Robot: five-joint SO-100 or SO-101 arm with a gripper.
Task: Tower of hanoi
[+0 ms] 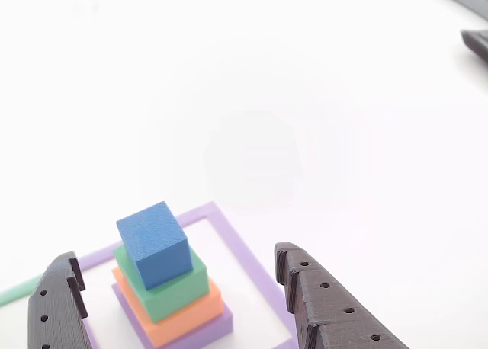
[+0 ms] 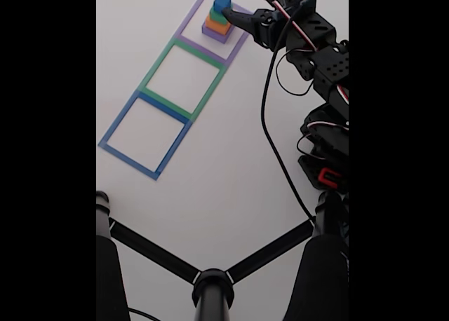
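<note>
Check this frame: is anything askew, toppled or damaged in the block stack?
The stack stands intact inside the purple taped square. One oddity: the blue cube sits twisted and off-centre on the green block, toward the stack's far-left corner in the other view. The gripper is open beside it.

Black printed arm [image 2: 324, 69] with red-white cables; dark pincer [image 1: 179, 288], fingers [image 1: 328, 307] ridged and screw-holed.

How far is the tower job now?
Nothing looks moved: the small blue cube tops the green, orange and purple blocks inside the purple taped square. The gripper is open beside the stack. Every move remains; green and blue squares hold no blocks.
</note>
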